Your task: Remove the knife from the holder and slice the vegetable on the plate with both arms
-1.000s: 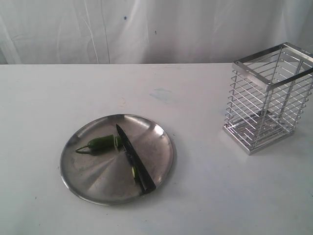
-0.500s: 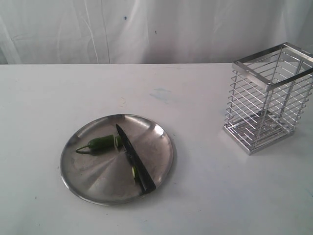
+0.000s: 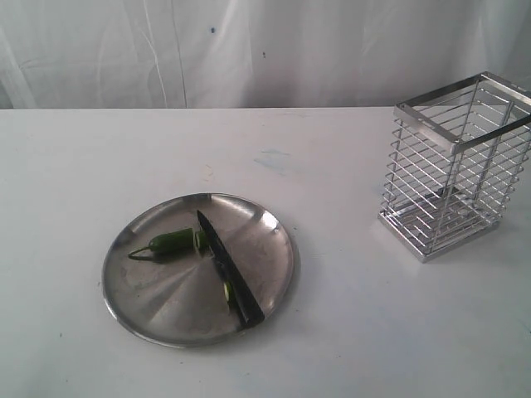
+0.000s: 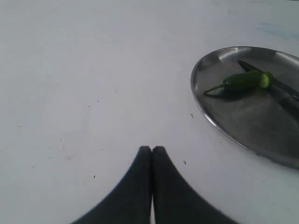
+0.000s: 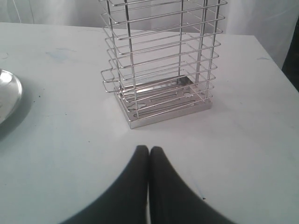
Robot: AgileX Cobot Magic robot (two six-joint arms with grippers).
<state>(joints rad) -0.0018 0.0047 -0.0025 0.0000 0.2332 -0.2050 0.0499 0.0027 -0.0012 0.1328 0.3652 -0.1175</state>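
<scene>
On the plate [image 3: 274, 278] at left, the vegetable [image 3: 170, 242] lies cut, the knife [image 3: 230, 270] resting across beside it; the empty holder [image 3: 455, 166] stands well apart at right. Both arms' fingers [image 4: 152, 154] [image 5: 148, 151] are pressed together, empty, over bare desk [image 3: 348, 332]. The unheld knife's handle lies just inside the rim, so I judge a nudge could hardly tip it off.

knife [image 3: 230, 270] on plate [image 3: 270, 269] (holder [image 3: 455, 164] right)
</scene>
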